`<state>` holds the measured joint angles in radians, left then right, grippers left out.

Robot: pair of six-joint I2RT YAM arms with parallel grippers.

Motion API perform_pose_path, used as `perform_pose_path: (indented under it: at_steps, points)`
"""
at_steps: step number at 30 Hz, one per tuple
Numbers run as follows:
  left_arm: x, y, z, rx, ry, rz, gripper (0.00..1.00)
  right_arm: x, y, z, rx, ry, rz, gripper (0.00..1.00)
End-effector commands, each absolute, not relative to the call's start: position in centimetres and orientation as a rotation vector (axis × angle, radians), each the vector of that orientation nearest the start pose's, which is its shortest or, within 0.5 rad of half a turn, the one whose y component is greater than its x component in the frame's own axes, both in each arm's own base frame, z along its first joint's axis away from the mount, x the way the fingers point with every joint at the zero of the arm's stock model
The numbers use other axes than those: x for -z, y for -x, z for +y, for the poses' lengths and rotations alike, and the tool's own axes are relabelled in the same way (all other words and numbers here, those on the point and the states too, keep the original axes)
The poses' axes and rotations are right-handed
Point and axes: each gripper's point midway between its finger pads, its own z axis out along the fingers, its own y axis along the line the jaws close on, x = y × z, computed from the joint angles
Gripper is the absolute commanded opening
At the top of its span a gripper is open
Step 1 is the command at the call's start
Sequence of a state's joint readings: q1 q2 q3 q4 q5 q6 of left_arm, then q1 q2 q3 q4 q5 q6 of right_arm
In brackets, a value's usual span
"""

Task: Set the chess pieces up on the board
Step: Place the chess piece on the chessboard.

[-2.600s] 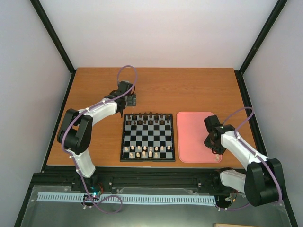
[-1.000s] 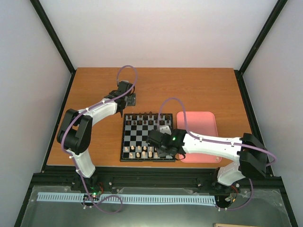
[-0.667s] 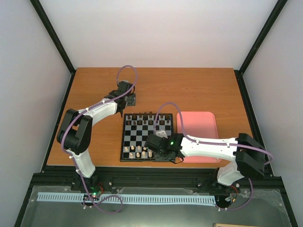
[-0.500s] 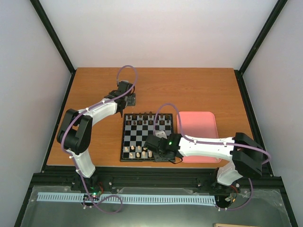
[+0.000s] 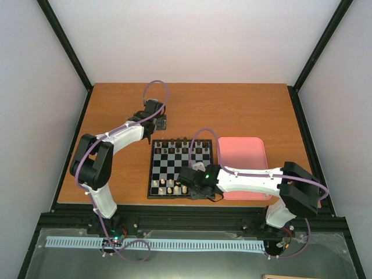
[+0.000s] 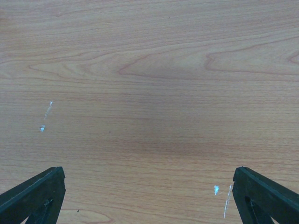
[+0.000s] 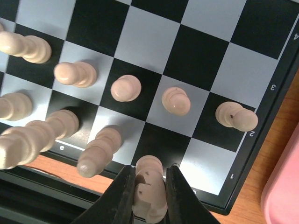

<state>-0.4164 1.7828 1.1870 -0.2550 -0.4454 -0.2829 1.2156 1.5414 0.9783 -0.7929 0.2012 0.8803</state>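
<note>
The board [image 5: 150,168] lies in the middle of the table, black and white checks inside a black border. Cream chess pieces [image 5: 168,186] stand along its near rows. My right gripper [image 5: 195,185] hangs low over the near right part of the board [image 7: 201,56], shut on a cream chess piece [image 7: 149,186] above a dark square of the nearest row. At least five cream pawns [image 7: 176,100] stand one row further in, and taller cream pieces [image 7: 96,151] stand to the left. My left gripper [image 5: 161,122] is open over bare wood beyond the board's far left corner, its fingers [image 6: 37,193] wide apart.
Dark brown pieces [image 5: 183,146] line the board's far rows. A pink tray [image 5: 244,168] lies right of the board, and its edge [image 7: 285,196] shows close to my right gripper. The right arm stretches across the tray's near side. Black frame posts stand at the table's sides.
My right gripper, with the cream piece in it, has moved a long way left, from over the pink tray to the board's near edge. The left arm has not moved.
</note>
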Motion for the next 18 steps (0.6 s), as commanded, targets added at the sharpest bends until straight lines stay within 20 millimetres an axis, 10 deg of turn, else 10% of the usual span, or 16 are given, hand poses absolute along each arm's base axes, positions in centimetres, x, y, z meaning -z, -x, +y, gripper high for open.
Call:
perform_pose_path:
  at_steps: [1,18]
  points:
    - [-12.87,-45.91,-11.74,-0.201,0.046,2.283,1.00,-4.78,-13.94,26.69,-0.089,0.418,2.836,0.03]
    - [-12.82,-45.95,-11.72,-0.206,0.044,2.283,1.00,-4.42,-14.87,26.47,-0.081,0.402,2.829,0.03]
